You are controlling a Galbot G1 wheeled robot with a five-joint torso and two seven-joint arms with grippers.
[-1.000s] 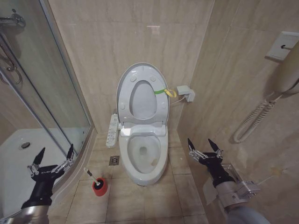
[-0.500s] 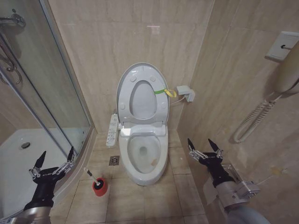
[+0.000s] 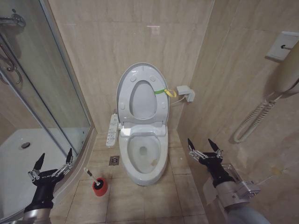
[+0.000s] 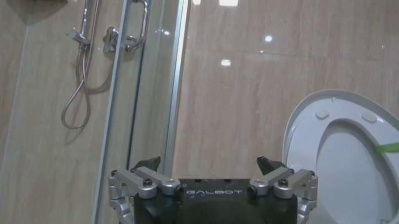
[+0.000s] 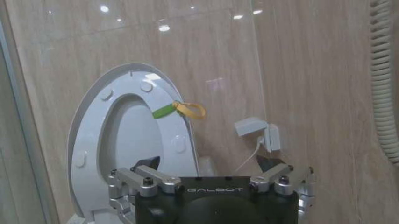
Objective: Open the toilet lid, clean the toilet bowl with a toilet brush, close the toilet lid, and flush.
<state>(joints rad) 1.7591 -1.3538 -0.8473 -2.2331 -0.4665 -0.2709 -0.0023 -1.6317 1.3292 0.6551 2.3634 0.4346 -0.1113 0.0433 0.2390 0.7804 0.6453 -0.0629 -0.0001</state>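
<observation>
Left gripper [image 3: 52, 163]: fingers are being held wide apart, nothing gripped or touched; it is being kept low, to the left of the toilet bowl [image 3: 141, 161] and beside the glass shower door [image 3: 44, 102].

Right gripper [image 3: 204, 148]: fingers likewise being held spread, empty, to the right of the bowl near the tiled side wall.

Toilet brush [image 3: 90, 175]: being kept in its red holder [image 3: 99, 186] on the floor, just left of the bowl's front; the white handle is leaning up and away from the bowl.

Toilet lid [image 3: 141, 95]: being stood upright with the seat ring against the back wall, behind the bowl, long axis vertical. A green and yellow tag [image 3: 164, 92] is being carried on its right edge.

Bowl: long axis running from wall toward the robot, button panel [image 3: 112, 130] at its left.
</observation>
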